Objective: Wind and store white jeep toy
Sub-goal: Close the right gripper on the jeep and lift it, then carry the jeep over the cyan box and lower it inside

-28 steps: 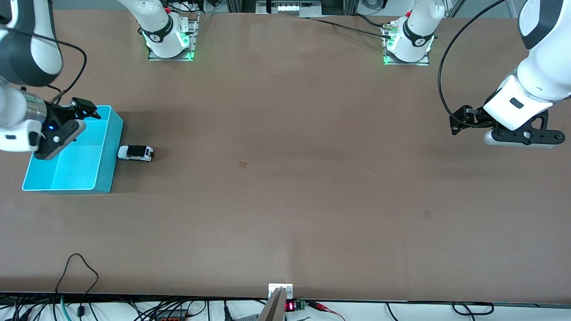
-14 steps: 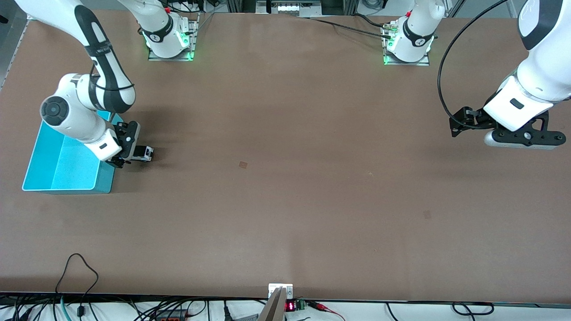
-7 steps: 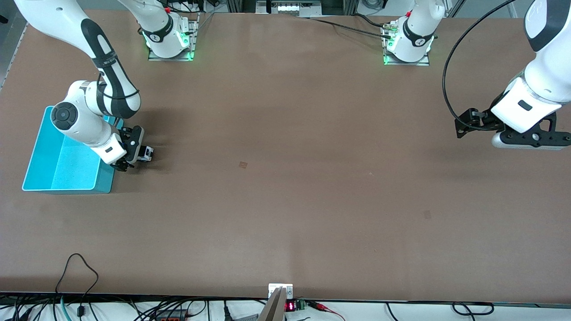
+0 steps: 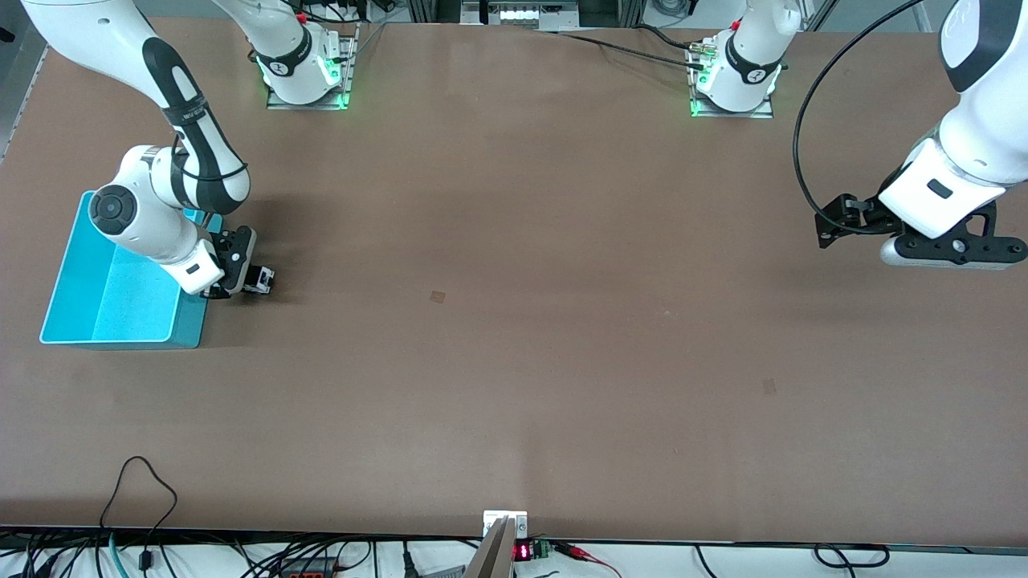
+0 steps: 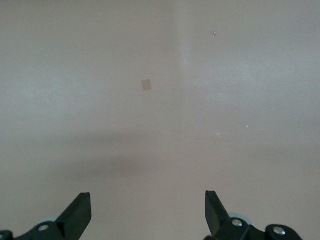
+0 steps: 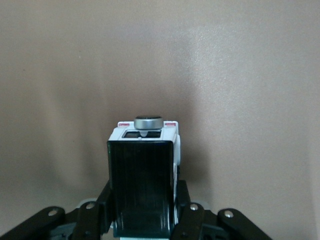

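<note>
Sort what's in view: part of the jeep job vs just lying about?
Job:
- white jeep toy, on the table beside the bin
- right gripper, shut on the toy
- turquoise bin

Not in play:
- left gripper, open, waiting over bare table
- cables at the table's edge

The front view looks down across the table (image 4: 514, 361); both wrist views face it closely.

White glossy arms (image 4: 152, 48), dark grey joint bands, black pincers (image 4: 241, 277) — looping black cable (image 4: 803, 120), green-lit bases (image 4: 305, 76)
</note>
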Robot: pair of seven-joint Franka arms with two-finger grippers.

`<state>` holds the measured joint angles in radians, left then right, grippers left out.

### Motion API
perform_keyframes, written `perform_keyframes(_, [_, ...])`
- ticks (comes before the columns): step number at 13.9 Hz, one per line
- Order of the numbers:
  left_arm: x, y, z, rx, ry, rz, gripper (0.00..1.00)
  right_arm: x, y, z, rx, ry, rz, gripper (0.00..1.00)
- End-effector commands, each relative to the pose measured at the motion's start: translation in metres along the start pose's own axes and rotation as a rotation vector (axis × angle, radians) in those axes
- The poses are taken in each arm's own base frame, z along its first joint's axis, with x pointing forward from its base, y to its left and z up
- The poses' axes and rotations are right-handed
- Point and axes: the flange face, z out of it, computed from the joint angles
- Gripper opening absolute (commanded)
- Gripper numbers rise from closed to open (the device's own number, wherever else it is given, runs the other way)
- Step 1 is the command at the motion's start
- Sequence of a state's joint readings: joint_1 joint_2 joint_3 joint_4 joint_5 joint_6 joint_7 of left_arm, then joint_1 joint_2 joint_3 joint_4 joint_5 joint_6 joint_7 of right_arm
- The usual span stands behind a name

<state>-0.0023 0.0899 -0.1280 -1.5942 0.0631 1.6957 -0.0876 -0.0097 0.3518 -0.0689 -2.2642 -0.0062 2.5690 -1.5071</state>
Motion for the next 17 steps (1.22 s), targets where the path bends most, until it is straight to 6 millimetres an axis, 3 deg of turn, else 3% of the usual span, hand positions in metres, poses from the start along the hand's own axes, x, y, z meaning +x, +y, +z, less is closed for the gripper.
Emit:
perform_keyframes(1, [0.005,0.002,-0.005,0.009,0.011,0.004,1.00,0.003,0.003,-0.020,-0.037,0.011,-0.010,0.00])
perform_keyframes(4, [0.005,0.001,-0.005,0.013,0.010,0.003,1.00,0.007,0.029,-0.054,-0.058,0.017,-0.008,0.00])
perform_keyframes(7, [0.005,-0.003,-0.008,0.010,0.015,-0.003,1.00,0.013,0.063,-0.106,-0.087,0.021,-0.013,0.00])
perform_keyframes(11, [0.003,-0.003,-0.007,0.009,-0.009,-0.005,1.00,0.013,0.083,-0.148,-0.126,0.064,0.030,0.00])
perform_keyframes(15, [0.001,0.000,-0.006,0.010,-0.021,0.003,1.00,-0.024,0.065,-0.179,-0.039,0.098,0.436,0.00])
perform_keyframes(17, [0.002,-0.008,-0.007,0.010,-0.019,0.030,1.00,-0.051,0.064,-0.178,-0.032,0.095,0.577,0.00])
